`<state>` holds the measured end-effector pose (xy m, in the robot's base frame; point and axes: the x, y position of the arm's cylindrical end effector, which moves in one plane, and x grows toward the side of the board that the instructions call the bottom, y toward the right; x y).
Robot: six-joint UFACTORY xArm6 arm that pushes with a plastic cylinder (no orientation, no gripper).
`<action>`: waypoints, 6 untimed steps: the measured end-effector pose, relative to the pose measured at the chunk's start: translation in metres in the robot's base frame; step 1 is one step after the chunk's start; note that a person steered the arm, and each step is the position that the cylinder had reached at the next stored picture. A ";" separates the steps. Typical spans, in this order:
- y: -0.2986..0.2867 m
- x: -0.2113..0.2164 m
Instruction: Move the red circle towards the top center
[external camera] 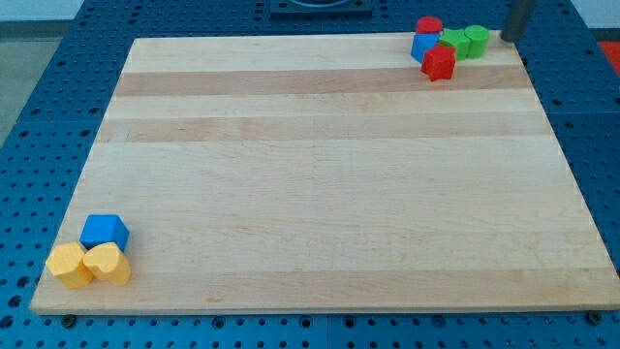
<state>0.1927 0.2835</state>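
Note:
The red circle (428,25) sits at the board's top right, at the back of a tight cluster. In front of it is a blue block (423,47), and a red star-like block (439,62) lies at the cluster's lower edge. A green star-like block (452,42) and a green round block (476,41) lie to the right. My tip (508,39) stands at the board's top right corner, to the right of the green round block and apart from it. Only the rod's lower part shows.
At the view's bottom left lie a blue cube (105,232) and two yellow blocks, one hexagonal (70,265) and one heart-shaped (108,263). The wooden board (320,174) rests on a blue perforated table.

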 end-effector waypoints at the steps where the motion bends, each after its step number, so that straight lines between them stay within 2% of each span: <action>1: -0.017 -0.001; 2: -0.059 -0.001; 4: -0.075 -0.001; 6: -0.128 0.002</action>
<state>0.1946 0.1559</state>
